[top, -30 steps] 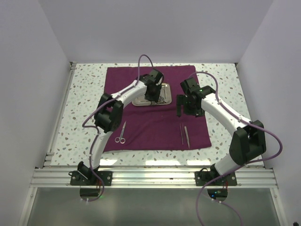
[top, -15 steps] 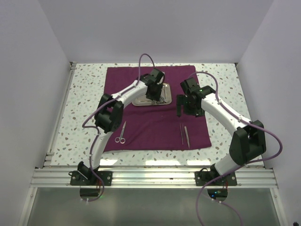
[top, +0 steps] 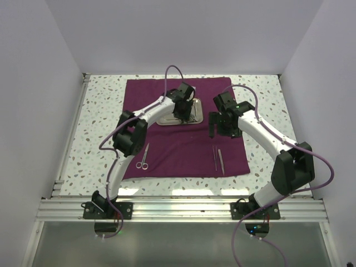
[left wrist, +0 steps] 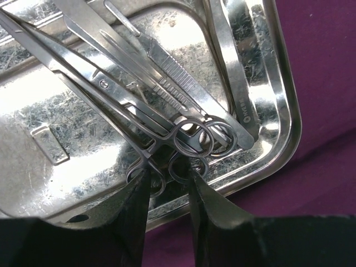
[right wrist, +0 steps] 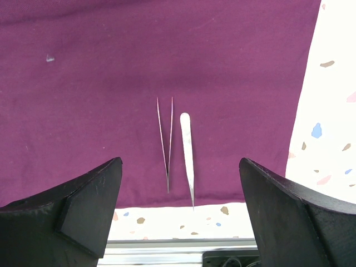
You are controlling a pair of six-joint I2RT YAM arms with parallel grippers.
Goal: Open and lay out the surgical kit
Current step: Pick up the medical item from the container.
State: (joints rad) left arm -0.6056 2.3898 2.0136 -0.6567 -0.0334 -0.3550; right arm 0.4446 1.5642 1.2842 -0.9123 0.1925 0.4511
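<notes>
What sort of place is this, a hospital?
Probably a robotics test bench, not a hospital: two arms bolted to an aluminium rail, white walls boxing a speckled table, surgical tools on cloth.

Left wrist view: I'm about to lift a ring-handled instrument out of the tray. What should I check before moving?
1. Left hand lined up: ok, its fingers straddle a finger ring of the ring-handled instruments in the steel tray.
2. Grip closed firmly on that ring: not yet, still closing.
3. Instrument free to lift alone: not ok, the instruments lie crossed and overlapping.
4. Right hand out of the way: ok, open, above the tweezers, away from the tray.
5. Place to lay it down: ok, bare cloth shows between the scissors and the tweezers.
</notes>
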